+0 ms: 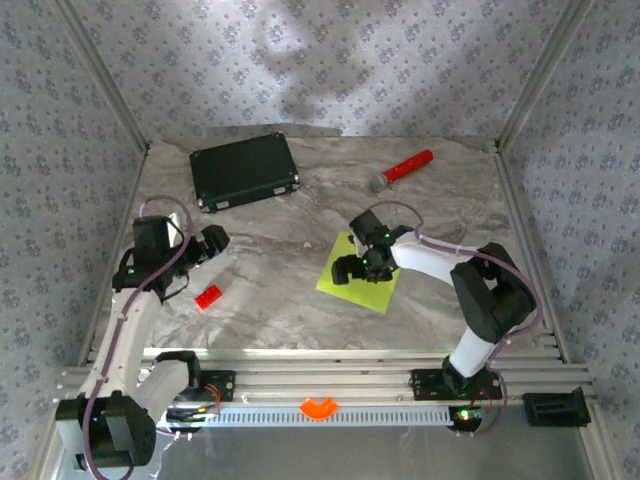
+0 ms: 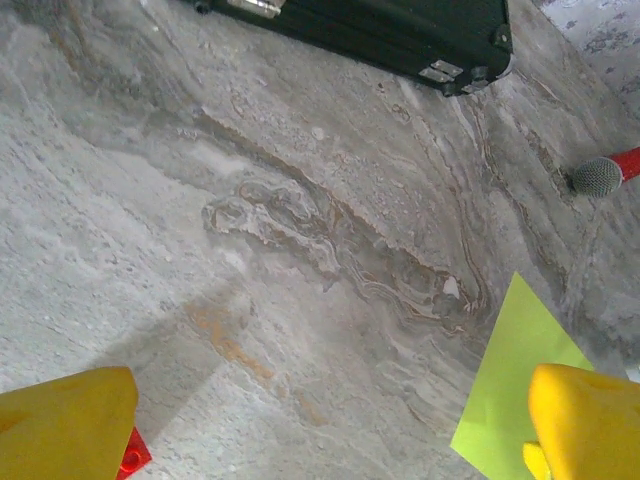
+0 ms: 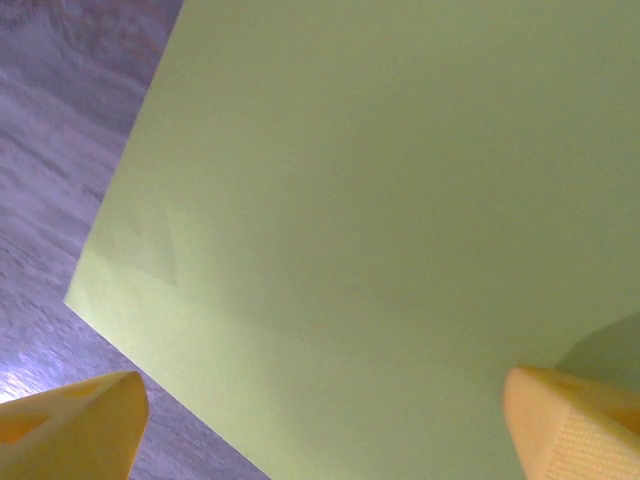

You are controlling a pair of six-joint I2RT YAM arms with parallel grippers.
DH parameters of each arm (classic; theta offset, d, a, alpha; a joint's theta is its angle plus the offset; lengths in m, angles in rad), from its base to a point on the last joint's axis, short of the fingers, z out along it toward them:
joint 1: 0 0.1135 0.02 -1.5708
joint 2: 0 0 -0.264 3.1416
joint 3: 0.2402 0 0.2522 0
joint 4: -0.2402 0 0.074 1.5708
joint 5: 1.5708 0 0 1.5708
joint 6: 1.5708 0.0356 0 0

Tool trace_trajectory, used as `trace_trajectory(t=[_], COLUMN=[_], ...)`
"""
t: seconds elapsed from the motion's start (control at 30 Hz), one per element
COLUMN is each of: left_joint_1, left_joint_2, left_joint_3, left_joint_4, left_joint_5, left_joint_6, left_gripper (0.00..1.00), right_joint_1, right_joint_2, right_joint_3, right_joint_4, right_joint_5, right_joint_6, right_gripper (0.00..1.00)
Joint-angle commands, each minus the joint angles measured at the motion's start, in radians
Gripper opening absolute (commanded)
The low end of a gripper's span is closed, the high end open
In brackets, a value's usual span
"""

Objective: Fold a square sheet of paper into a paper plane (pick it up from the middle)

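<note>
Right gripper (image 3: 322,385) spread wide, empty, over square sheet of paper (image 3: 380,180), apparently for middle pickup | left gripper (image 2: 330,400) likewise, standing clear

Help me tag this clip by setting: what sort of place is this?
Likely a robot test cell, not a home: the left arm and right arm are bolted to an aluminium rail at the edge of a marble-patterned table, enclosed by wallpapered panels on metal posts.

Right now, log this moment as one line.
stage: pre-grasp | square sheet of paper: flat on table, unfolded | right jaws: open, over the sheet | left jaws: open, over table near red block
</note>
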Motion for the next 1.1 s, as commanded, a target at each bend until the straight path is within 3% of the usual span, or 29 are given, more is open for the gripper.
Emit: trace_trajectory(t=[0.0,0.13,0.27,0.53,0.87,1.07], left_joint_1=[0.003,0.002,0.003,0.002,-0.025,-0.072], left_joint_2=[0.003,0.031,0.031,0.055,0.141,0.168], left_joint_3=[-0.016,-0.036,-0.047,-0.035,-0.003,0.011], left_joint_4=[0.014,0.037,0.021,0.027,0.044,0.021], left_joint_5=[0.074,0.130,0.141,0.193,0.222,0.186], left_joint_6=[-0.060,-0.099,-0.096,-0.068,-0.060,-0.057], left_gripper=[1.00,1.00,1.00,1.00,1.00,1.00], right_joint_1=[-0.061,-0.117,-0.130,-0.051,0.087,0.084], right_joint_2=[-0.055,-0.050,-0.025,0.075,0.230,0.227], right_joint_3=[-0.030,-0.075,-0.082,-0.058,0.129,0.156], right_joint_4=[0.074,0.136,0.148,0.135,0.016,0.060], right_joint_5=[-0.041,-0.070,-0.083,-0.112,-0.070,-0.151], right_joint_6=[0.104,0.230,0.219,0.121,-0.015,0.044], right_gripper=[0.93,0.93,0.92,0.92,0.92,0.91])
